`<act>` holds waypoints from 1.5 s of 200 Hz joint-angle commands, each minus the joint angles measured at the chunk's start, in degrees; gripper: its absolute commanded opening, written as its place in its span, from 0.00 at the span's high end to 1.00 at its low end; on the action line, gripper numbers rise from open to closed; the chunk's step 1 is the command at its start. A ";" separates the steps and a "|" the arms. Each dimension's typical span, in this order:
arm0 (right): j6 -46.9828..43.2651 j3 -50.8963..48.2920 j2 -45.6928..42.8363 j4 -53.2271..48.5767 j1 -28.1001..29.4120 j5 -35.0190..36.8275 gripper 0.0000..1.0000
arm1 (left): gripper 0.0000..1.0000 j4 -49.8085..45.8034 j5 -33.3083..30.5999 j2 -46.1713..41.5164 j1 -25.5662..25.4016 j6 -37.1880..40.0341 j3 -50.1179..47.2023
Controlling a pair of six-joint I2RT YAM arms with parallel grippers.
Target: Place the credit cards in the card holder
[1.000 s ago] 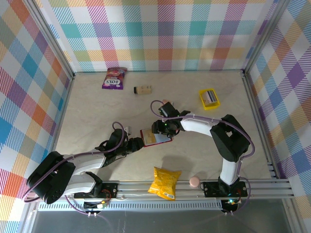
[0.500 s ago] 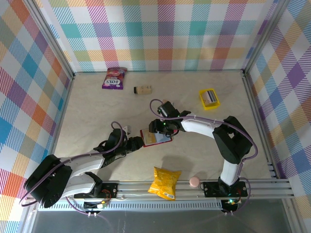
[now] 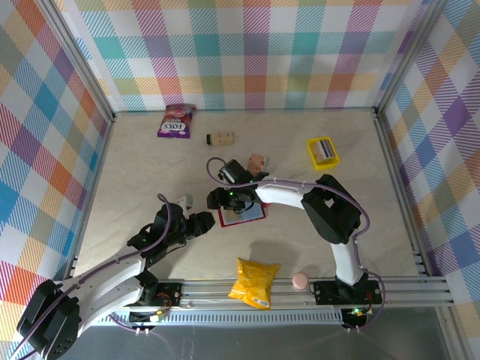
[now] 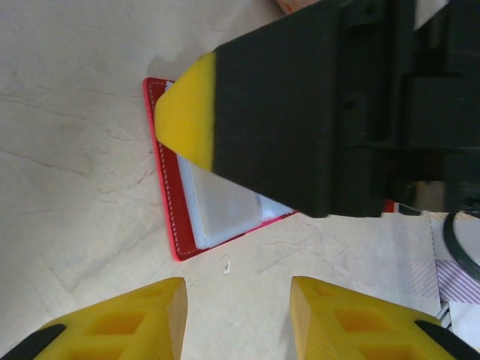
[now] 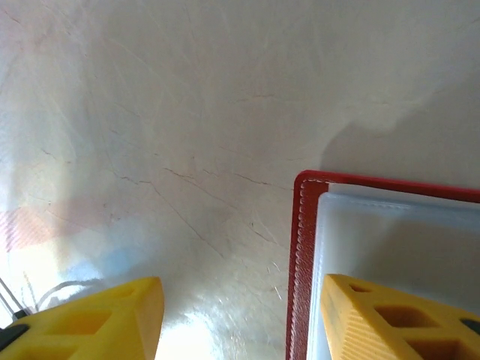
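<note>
the right tool (image 5: pixel 240 322) stood spread, its yellow fingers (image 5: pixel 90 322) pointing down at the table (image 5: pixel 150 112). one finger hung over bare table and the other over the clear inner pocket of the red card holder (image 5: pixel 390 240), whose stitched edge lay between them. nothing was pinched. the left tool (image 4: pixel 236 319) sat just to the near left of it, also spread, with bare table between its fingers and the holder's corner just past their tips. the holder lay open and flat on the table. well beyond the right tool, toward the far right, a yellow tray (image 3: pixel 313 154) held something grey, too small to tell. back toward the arm bases lay a yellow chip bag (image 3: pixel 255 283).
</note>
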 commanded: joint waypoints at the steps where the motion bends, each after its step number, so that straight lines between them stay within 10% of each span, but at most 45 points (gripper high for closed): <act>1: 1.77 1.43 0.84 0.19 -0.12 -0.30 0.43 | 0.60 -2.95 -0.61 -1.33 0.33 -0.20 -2.22; 80: -0.62 -9.55 -17.81 4.20 -6.72 -1.66 0.43 | 0.60 7.34 3.30 3.04 0.34 1.29 -2.39; 150: -25.28 -15.50 -38.29 -15.02 -36.54 13.39 0.45 | 0.59 4.31 8.31 11.63 2.29 5.78 8.36; 300: -58.94 29.56 9.27 -32.64 -47.32 24.13 0.33 | 0.49 14.80 17.09 25.12 7.19 12.07 11.69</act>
